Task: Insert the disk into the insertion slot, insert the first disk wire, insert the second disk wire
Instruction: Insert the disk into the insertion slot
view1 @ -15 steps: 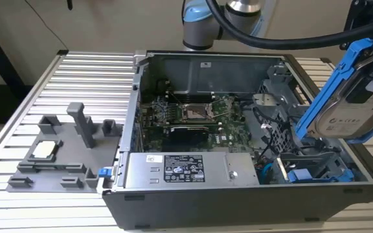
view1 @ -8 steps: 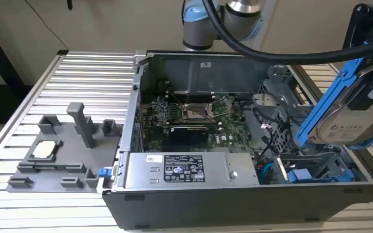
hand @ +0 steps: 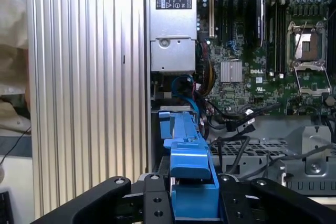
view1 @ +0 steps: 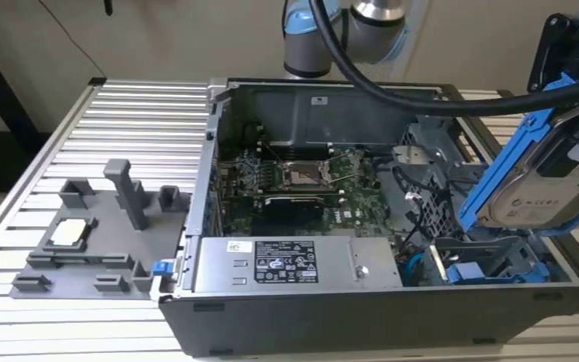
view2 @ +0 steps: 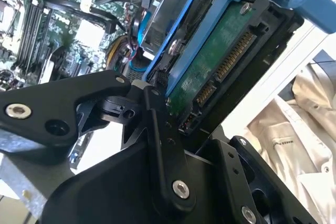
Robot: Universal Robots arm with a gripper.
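Open PC case (view1: pixel 370 324) on slatted metal table (view1: pixel 139 121), interior exposed. Green motherboard (view1: pixel 355 197) flat on case floor, CPU socket (view1: pixel 304 175) near its middle. Grey power-supply box (view1: pixel 289 264) against near wall, sticker facing up. Black cables (hand: pixel 236 121) loose beside board. Grey fixture tray (view1: pixel 78 260) on table at exterior view's left, near case. Upright post (view1: pixel 127 192) and small square silver part (view1: pixel 71 232) on tray.

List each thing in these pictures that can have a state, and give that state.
disk, held tilted above the insertion slot, not inserted
pincer, shut on the disk
insertion slot, no disk in it
PC case, open, inside exposed
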